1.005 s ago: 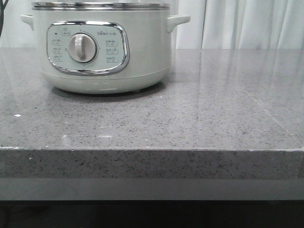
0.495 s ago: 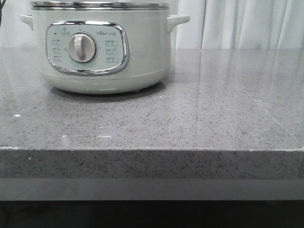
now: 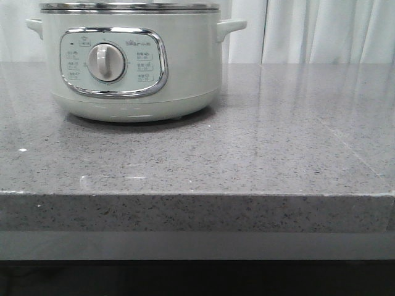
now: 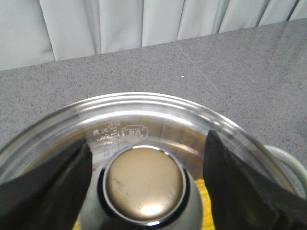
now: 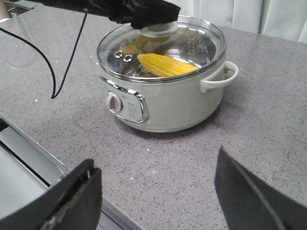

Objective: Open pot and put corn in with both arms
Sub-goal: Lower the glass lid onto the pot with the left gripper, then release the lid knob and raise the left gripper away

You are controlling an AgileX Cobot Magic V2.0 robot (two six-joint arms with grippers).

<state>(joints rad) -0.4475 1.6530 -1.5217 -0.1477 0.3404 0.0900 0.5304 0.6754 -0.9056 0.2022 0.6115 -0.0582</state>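
Note:
The pale green-white pot (image 3: 129,68) stands at the back left of the grey table, its glass lid (image 5: 192,43) resting on its rim. The yellow corn (image 5: 165,64) lies inside, seen through the glass, and a bit of the corn (image 4: 204,201) shows beside the lid's round bronze knob (image 4: 144,184). My left gripper (image 4: 146,141) hovers open over the lid with one black finger on each side of the knob, and the left gripper (image 5: 151,17) also shows from the right wrist. My right gripper (image 5: 156,158) is open and holds nothing, over bare table in front of the pot.
A black cable (image 5: 67,62) hangs from the left arm in a loop in the air. The table's front edge (image 3: 197,196) runs across near me. White curtains (image 3: 321,31) hang behind the table.
In the front view the pot has stayed in the same place. A dark bit of cable at the top left edge has gone out of the frame.

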